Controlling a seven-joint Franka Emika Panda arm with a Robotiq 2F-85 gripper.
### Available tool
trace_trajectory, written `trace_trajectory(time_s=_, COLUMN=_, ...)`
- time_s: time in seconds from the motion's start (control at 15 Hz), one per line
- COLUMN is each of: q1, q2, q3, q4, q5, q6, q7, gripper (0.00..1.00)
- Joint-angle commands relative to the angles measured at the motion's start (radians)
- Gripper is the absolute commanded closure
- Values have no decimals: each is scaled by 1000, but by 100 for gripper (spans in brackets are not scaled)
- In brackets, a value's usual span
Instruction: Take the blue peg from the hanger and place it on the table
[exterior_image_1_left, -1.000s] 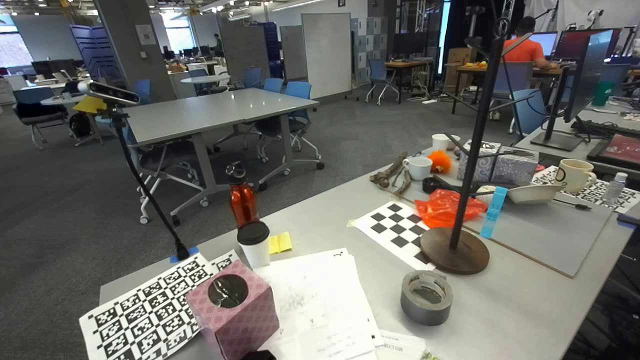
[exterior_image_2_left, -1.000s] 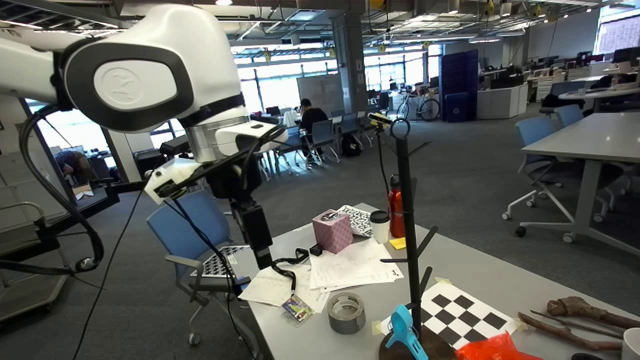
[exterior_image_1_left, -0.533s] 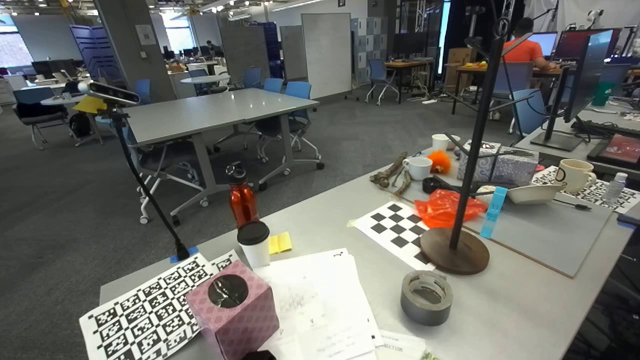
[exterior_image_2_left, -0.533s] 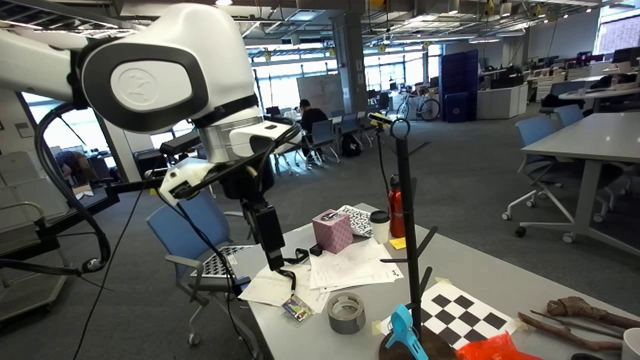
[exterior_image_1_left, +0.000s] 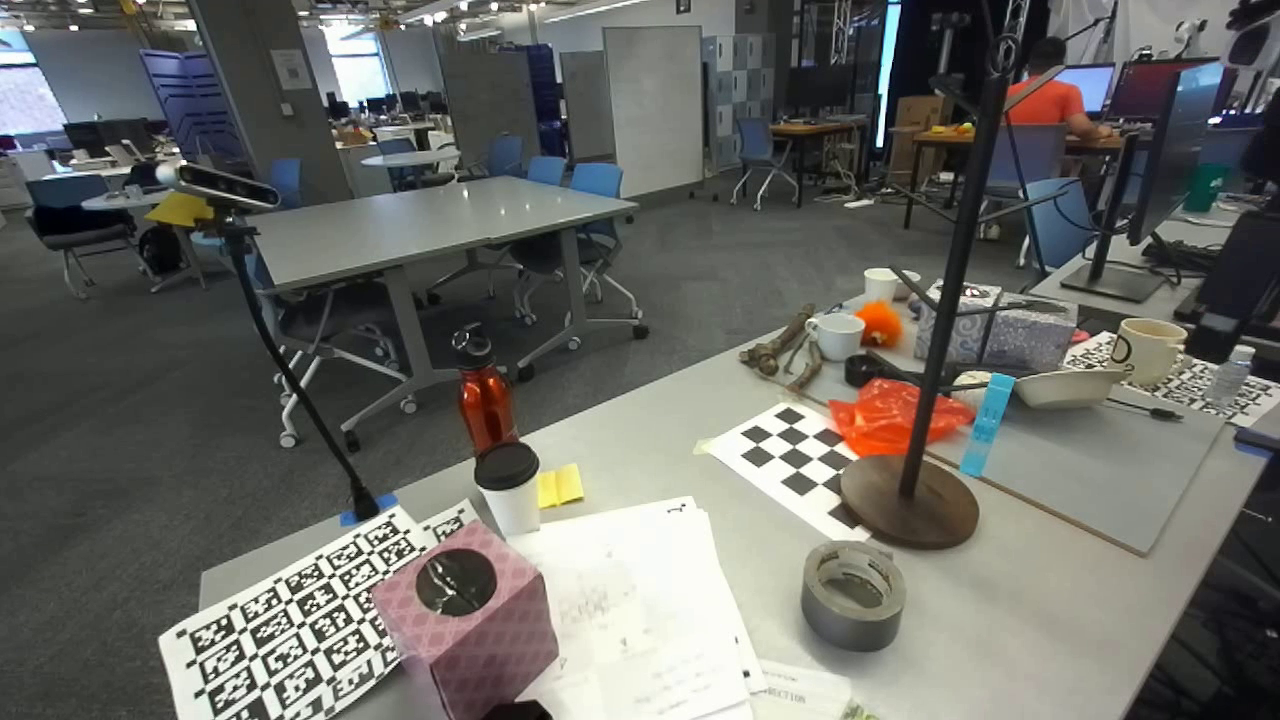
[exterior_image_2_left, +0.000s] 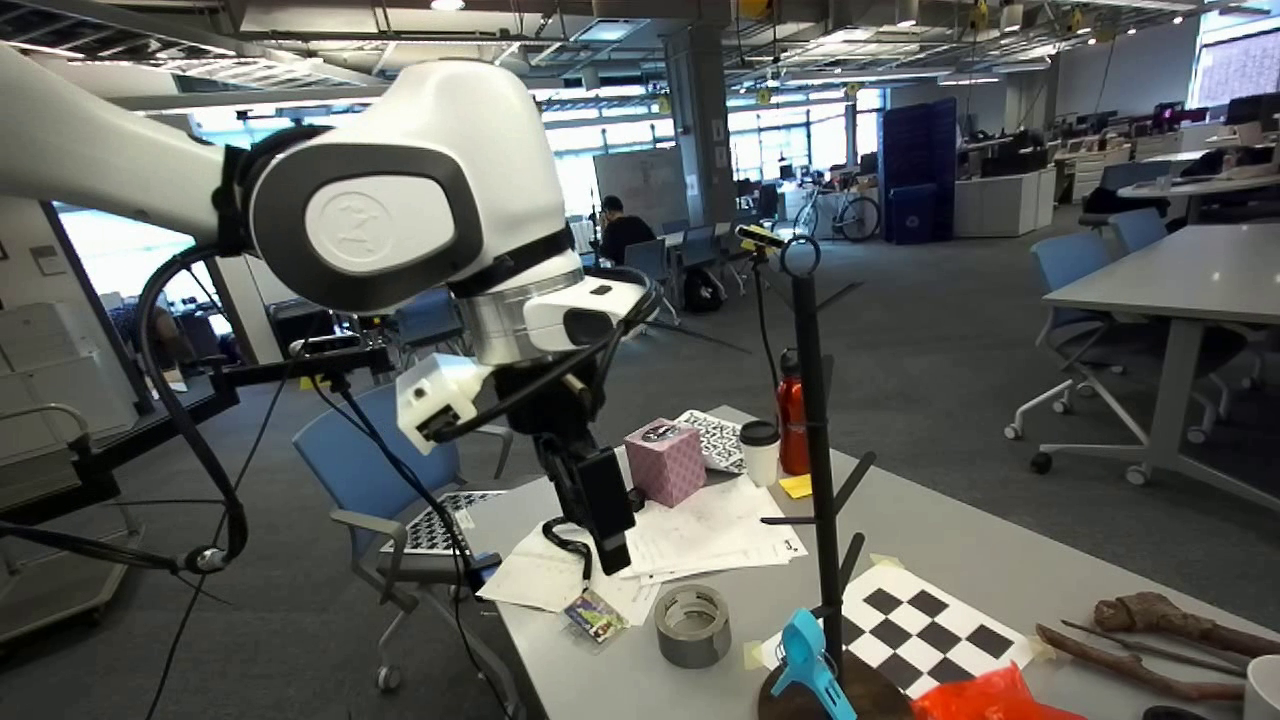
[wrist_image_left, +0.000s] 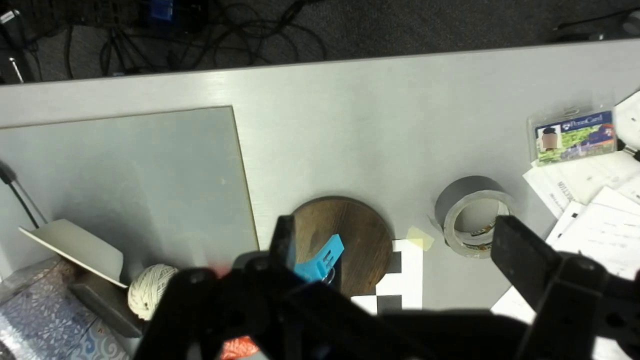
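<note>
The blue peg hangs low on the black hanger pole, above its round brown base, in both exterior views (exterior_image_1_left: 988, 425) (exterior_image_2_left: 808, 665). The hanger pole (exterior_image_1_left: 950, 300) stands upright and also shows in an exterior view (exterior_image_2_left: 816, 420). My gripper (exterior_image_2_left: 613, 555) is in the air, to the left of the hanger and higher than the peg there. It shows dark at the right edge of an exterior view (exterior_image_1_left: 1215, 340). In the wrist view my gripper (wrist_image_left: 400, 237) is open with nothing between its fingers. The peg (wrist_image_left: 322, 261) appears beside the left finger, partly hidden by the gripper.
Grey tape roll (exterior_image_1_left: 853, 595), papers (exterior_image_1_left: 640, 610) and a pink tissue box (exterior_image_1_left: 470, 620) are on the table (exterior_image_1_left: 1040, 600). A grey board (exterior_image_1_left: 1100, 470), red plastic bag (exterior_image_1_left: 890, 415), mugs and boxes lie behind the hanger. The hanger's thin branches (exterior_image_2_left: 853, 480) stick out sideways.
My arm and gripper have moved right toward the hanger and somewhat lower in an exterior view, and have come into the right edge of another. The peg and hanger have not moved.
</note>
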Motion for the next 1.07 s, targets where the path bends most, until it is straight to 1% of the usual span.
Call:
trace_trajectory(time_s=0.0, q1=-17, q2=125, q3=-21, q4=77, q5=-16, q6=51, q7=-49, gripper=0)
trace_trajectory(time_s=0.2, q1=-18, q2=174, q3=-33, q4=107, q5=-3, q6=61, q7=-60, gripper=0)
trace_trajectory(time_s=0.27, q1=-14, q2=130, q3=-25, q4=63, q5=-1, q6=53, q7=-35, gripper=0)
trace_trajectory(time_s=0.4, q1=-15, q2=157, q3=-29, q4=82, q5=-1, q6=53, q7=-36, gripper=0)
trace_trajectory(time_s=0.67, q1=-15, q2=165, q3=-29, q4=92, q5=-1, q6=53, q7=-36, gripper=0)
trace_trajectory(time_s=1.0, q1=-13, q2=218, q3=-33, q4=133, q5=-7, q6=37, q7=-89, gripper=0)
